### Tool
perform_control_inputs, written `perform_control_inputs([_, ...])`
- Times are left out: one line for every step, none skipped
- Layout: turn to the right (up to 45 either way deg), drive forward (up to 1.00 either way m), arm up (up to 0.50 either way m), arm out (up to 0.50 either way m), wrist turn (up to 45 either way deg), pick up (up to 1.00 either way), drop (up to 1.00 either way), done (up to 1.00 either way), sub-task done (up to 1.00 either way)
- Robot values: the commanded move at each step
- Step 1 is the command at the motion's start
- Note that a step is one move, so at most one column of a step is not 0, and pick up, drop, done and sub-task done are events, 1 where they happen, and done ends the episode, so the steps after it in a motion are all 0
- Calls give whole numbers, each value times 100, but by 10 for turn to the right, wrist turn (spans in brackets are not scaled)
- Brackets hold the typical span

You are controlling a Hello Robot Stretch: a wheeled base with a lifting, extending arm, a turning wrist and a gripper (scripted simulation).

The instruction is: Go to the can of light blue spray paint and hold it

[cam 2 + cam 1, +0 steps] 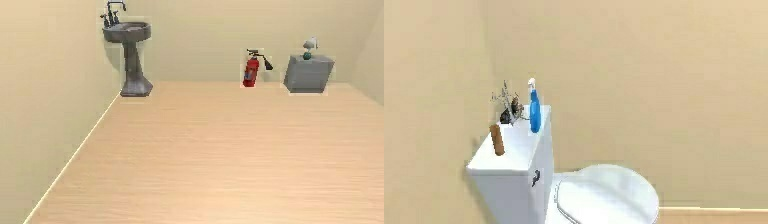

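A blue bottle with a white spray head (534, 106) stands upright on the white toilet tank (519, 160) in the forward view, left of centre. A small brown cylinder (497, 139) stands nearer on the same tank lid. Just left of the blue bottle sits a small dark pot with thin twigs (507, 102). The tank backs against a beige wall.
The white toilet bowl with its lid down (606, 195) sits at the bottom centre of the forward view. In the arm side view a grey pedestal sink (130, 50) stands far left, a red fire extinguisher (252, 69) against the back wall, and a grey box (307, 72) with a small object on top. Bare wooden floor spreads between.
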Motion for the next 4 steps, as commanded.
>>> perform_control_inputs([450,0,0,0,0,0,0,0,0])
perform_control_inputs([420,0,0,0,0,0,0,0,0])
perform_control_inputs([0,15,0,0,0,0,0,0,0])
perform_control_inputs([450,0,0,0,0,0,0,0,0])
